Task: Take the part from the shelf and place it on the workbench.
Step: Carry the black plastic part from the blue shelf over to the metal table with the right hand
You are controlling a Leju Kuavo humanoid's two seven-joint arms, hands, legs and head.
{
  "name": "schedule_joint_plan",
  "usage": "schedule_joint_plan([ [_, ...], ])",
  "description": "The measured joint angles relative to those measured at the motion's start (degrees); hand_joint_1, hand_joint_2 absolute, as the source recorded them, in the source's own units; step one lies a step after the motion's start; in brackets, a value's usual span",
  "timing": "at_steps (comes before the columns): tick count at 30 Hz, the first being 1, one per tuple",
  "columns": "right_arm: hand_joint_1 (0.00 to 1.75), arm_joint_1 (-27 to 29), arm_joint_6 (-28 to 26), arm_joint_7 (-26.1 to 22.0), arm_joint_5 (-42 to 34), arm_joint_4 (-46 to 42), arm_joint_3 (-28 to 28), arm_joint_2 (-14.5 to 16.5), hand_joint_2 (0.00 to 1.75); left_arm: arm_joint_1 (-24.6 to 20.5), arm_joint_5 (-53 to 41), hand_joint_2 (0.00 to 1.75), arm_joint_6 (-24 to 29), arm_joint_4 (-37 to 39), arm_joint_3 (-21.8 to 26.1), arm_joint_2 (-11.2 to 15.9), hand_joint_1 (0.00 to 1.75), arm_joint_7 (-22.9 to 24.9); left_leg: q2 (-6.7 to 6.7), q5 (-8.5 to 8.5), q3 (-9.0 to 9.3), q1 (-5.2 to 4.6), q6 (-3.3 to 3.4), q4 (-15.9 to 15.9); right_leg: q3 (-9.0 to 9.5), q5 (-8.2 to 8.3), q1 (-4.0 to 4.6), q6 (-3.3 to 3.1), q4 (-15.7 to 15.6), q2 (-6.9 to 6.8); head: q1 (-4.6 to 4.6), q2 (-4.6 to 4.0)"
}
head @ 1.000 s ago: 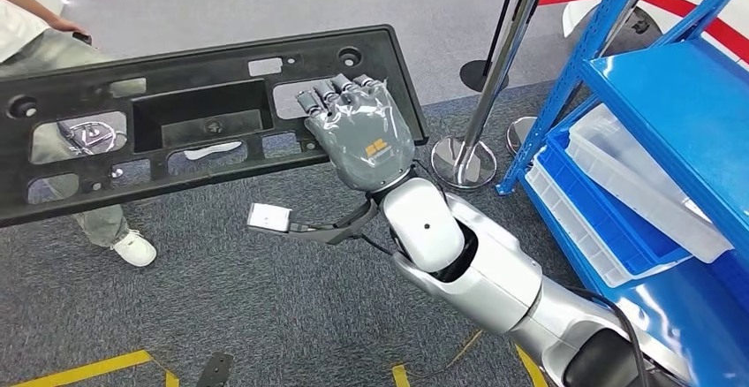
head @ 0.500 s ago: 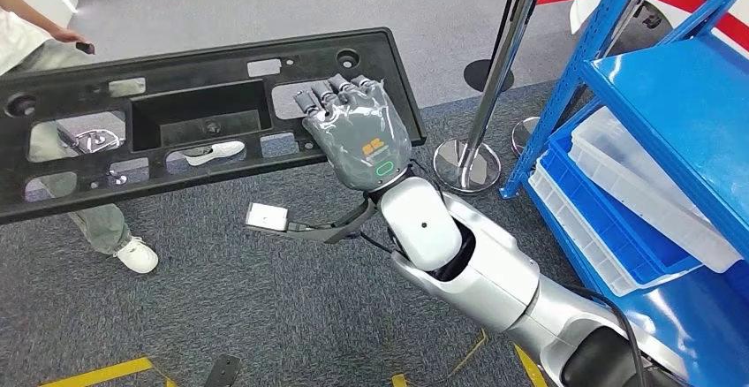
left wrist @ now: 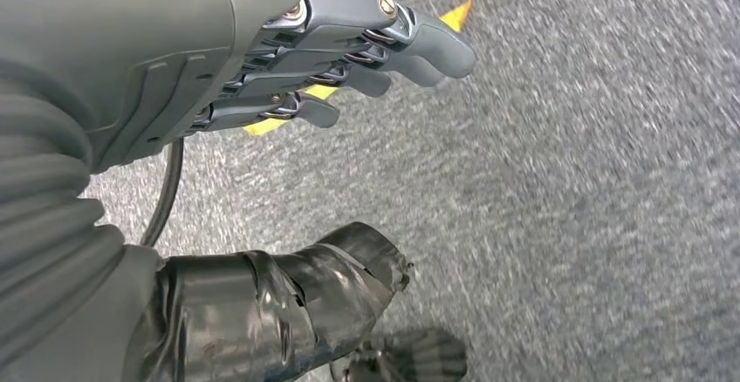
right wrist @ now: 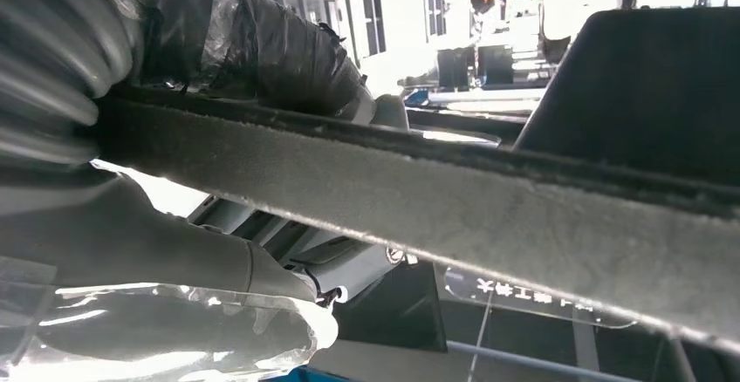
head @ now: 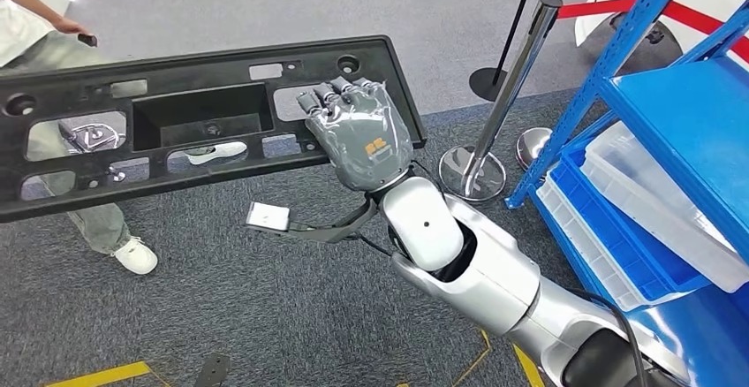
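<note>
The right hand (head: pixel 360 135) grasps the part (head: pixel 177 122), a long black plastic panel with several cut-outs, at its end toward 3 o'clock; the fingers (head: pixel 340 94) reach over the near edge and the grey back of the hand faces the head camera. In the right wrist view the edge of the part (right wrist: pixel 489 199) passes between the thumb and the darker fingers, so the grip is closed around it. The part is in the air above the grey carpet (head: pixel 265 316), stretching from the centre of the head view toward 9 o'clock, a little tilted, and it touches no surface. The left hand (left wrist: pixel 262 59) hangs over the carpet with fingers (left wrist: pixel 393 37) stretched out and loose, holding nothing. At 3 o'clock stands the blue shelf (head: pixel 680 113) with a blue bin (head: pixel 609 228) and a clear tray (head: pixel 671 201) inside. Between the shelf and the hand stands a chrome post (head: pixel 512 95) with a round base. At 10 o'clock, behind the part, a person (head: pixel 53 51) stands on the carpet. A yellow line (head: pixel 88 374) runs at 7 o'clock.
</note>
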Motion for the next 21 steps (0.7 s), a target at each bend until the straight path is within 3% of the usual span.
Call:
schedule_joint_plan([
  [1,1.75,0.1,0.0,0.0,-0.3,0.0,0.0,0.0,1.75,0.0,0.0,1.75,0.0,0.0,0.0,0.0,0.0,0.0,-0.36,-0.21,0.14,-0.01,-0.04,0.2,0.29,1.69,-0.01,-0.07,-1.5,0.05,0.01,0.0],
  [3,1.75,0.0,-0.1,0.0,-0.7,0.0,0.0,0.0,1.75,0.0,0.0,1.75,0.0,0.0,0.0,0.0,0.0,0.0,-1.22,-0.75,0.34,0.04,-0.28,0.7,3.34,6.12,-0.03,-0.41,-9.0,1.05,0.02,0.0],
  [5,1.75,-0.1,-0.2,0.0,-1.0,-0.1,0.0,0.0,1.75,-0.1,0.1,1.75,0.0,0.0,0.0,-0.1,0.0,-0.1,-2.07,-1.21,0.05,0.03,-0.75,1.5,6.06,8.11,-0.1,-0.58,-14.7,2.56,0.01,0.0],
  [6,1.75,-0.1,-0.2,0.0,-1.0,-0.2,0.0,0.0,1.75,-0.1,0.1,1.75,0.0,0.0,0.0,-0.1,0.0,-0.2,-2.45,-1.27,-0.17,0.13,-1.06,1.6,6.56,8.03,-0.05,-0.62,-15.7,2.97,0.02,0.0],
  [8,1.75,-0.2,-0.2,0.0,-1.1,-0.2,0.0,0.0,1.75,0.0,0.1,1.75,0.0,0.0,0.0,-0.1,0.0,-0.3,-3.14,-1.16,-0.41,0.37,-1.7,1.5,6.77,8.09,0.06,-0.81,-16.1,2.4,0.05,0.0],
  [10,1.75,-0.3,-0.2,0.0,-1.1,-0.3,0.0,0.0,1.75,0.1,0.1,1.75,0.0,0.0,0.0,-0.1,0.0,-0.4,-2.4,-1.9,-0.89,0.43,-2.31,2.5,7.19,8.26,-0.12,-1.32,-16.7,1.51,-0.08,0.0],
  [12,1.75,-0.5,-0.1,0.0,-1.1,-0.4,0.0,0.1,1.75,0.0,0.0,1.75,0.0,0.0,0.0,-0.1,0.0,-0.4,-0.74,-4.43,-3.26,0.55,-3.01,7.4,7.57,8.3,-0.22,-1.72,-17.1,0.49,-0.24,0.0],
  [14,1.75,-0.6,-0.1,0.0,-1.1,-0.4,0.0,0.1,1.75,-0.1,0.0,1.75,0.0,0.0,0.0,-0.1,0.0,-0.5,-0.03,-7.22,-6.97,0.83,-3.59,14.4,7.63,8.16,-0.13,-1.89,-17.1,-0.5,-0.29,0.0],
  [16,1.75,-0.6,-0.1,0.0,-1.1,-0.4,0.0,0.1,1.75,0.0,0.0,1.75,0.0,0.0,0.0,-0.1,0.0,-0.5,0.11,-7.54,-8.87,1.06,-3.88,17.5,7.67,8.01,-0.11,-1.9,-17.1,-1.32,-0.31,0.0],
  [18,1.75,-0.6,-0.1,-0.1,-1.0,-0.4,0.1,0.1,1.75,0.1,0.0,1.75,-0.1,0.0,0.0,-0.1,0.0,-0.6,0.52,-4.43,-7.0,1.28,-3.98,13.1,7.86,7.83,-0.11,-1.75,-17.1,-2.1,-0.32,0.0],
  [19,1.75,-0.7,-0.1,-0.1,-1.0,-0.4,0.1,0.1,1.75,0.1,0.0,1.75,-0.1,0.0,0.0,-0.1,0.0,-0.6,1.11,-2.33,-5.07,1.35,-3.99,9.2,8.02,7.69,-0.11,-1.61,-17.1,-2.49,-0.31,0.0],
  [21,1.75,-0.8,-0.1,-0.2,-1.0,-0.4,0.1,0.1,1.75,-0.1,0.0,1.75,-0.1,0.0,0.0,-0.1,0.0,-0.7,2.89,-0.3,-1.87,0.97,-3.65,2.9,8.29,7.47,0.09,-1.22,-17.1,-3.14,-0.28,0.0],
])
